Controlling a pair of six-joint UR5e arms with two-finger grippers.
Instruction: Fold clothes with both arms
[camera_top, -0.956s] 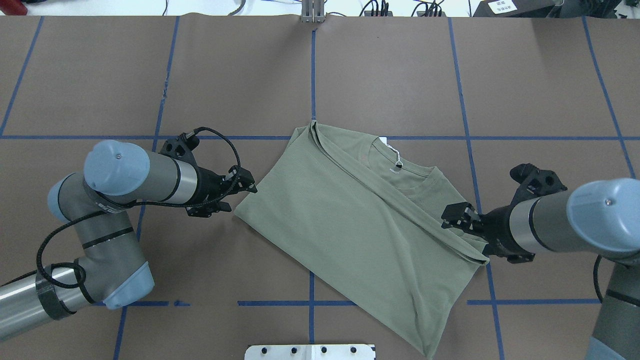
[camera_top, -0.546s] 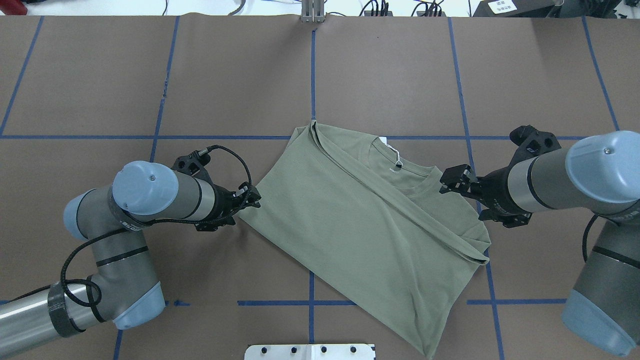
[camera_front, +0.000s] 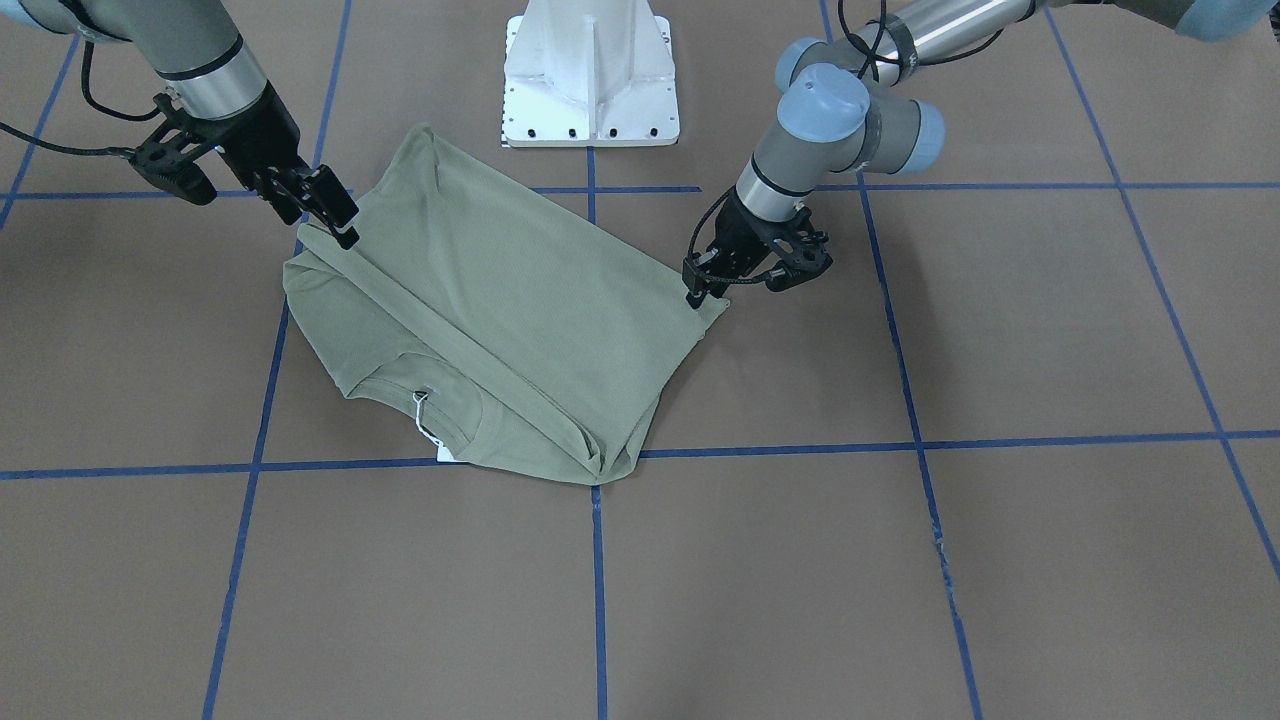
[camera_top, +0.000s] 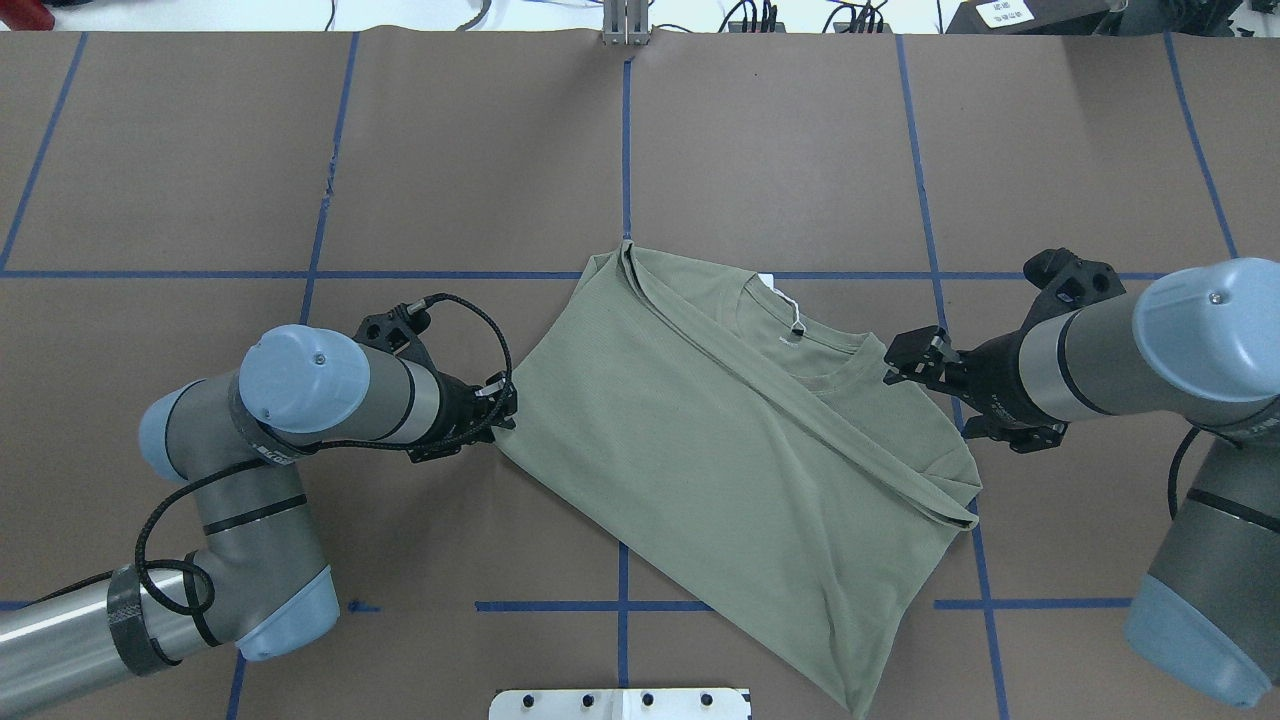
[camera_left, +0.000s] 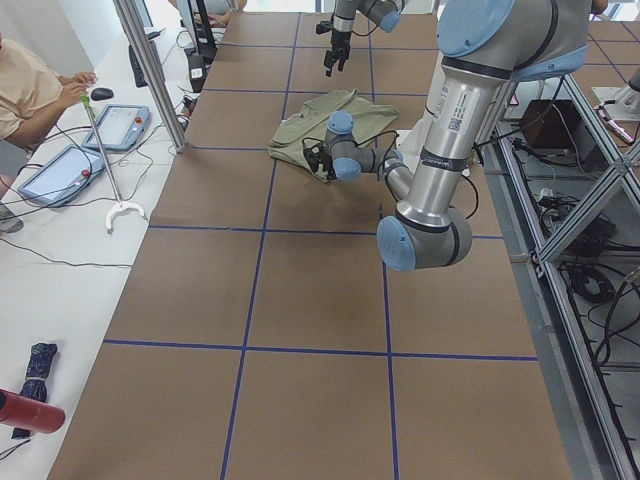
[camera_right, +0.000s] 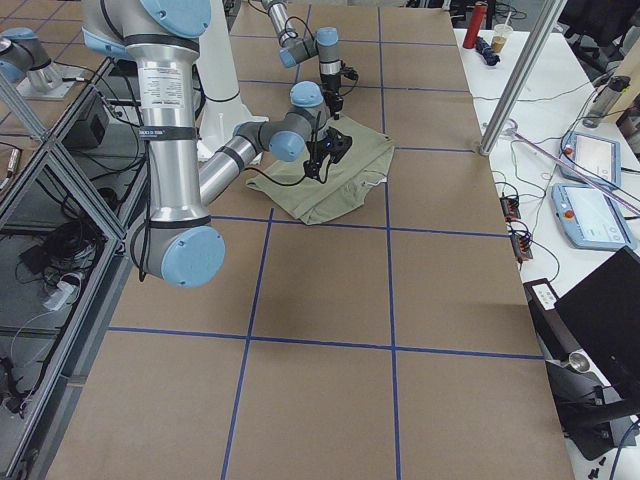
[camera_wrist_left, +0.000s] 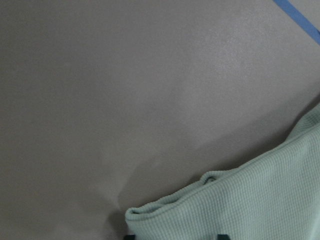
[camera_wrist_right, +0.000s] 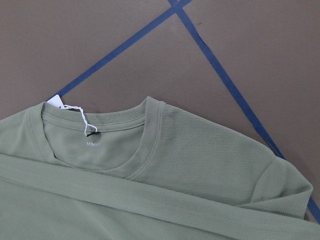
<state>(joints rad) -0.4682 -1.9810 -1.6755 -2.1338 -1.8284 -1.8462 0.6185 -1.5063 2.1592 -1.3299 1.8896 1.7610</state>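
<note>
Overhead exterior is showing the black left pincer (camera_top: 500, 400) and right pincer (camera_top: 893, 362) gaping at nine and three o'clock of the sage-green knit shirt (camera_top: 720, 440), possibly catching only one folded layer on closing.

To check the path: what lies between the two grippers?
Only the shirt lies between the left gripper and the right gripper; the overhead view shows it.

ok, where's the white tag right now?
Overhead view: white tag sits at the shirt collar's far edge, right of centre, up-left of the right end effector.
</note>
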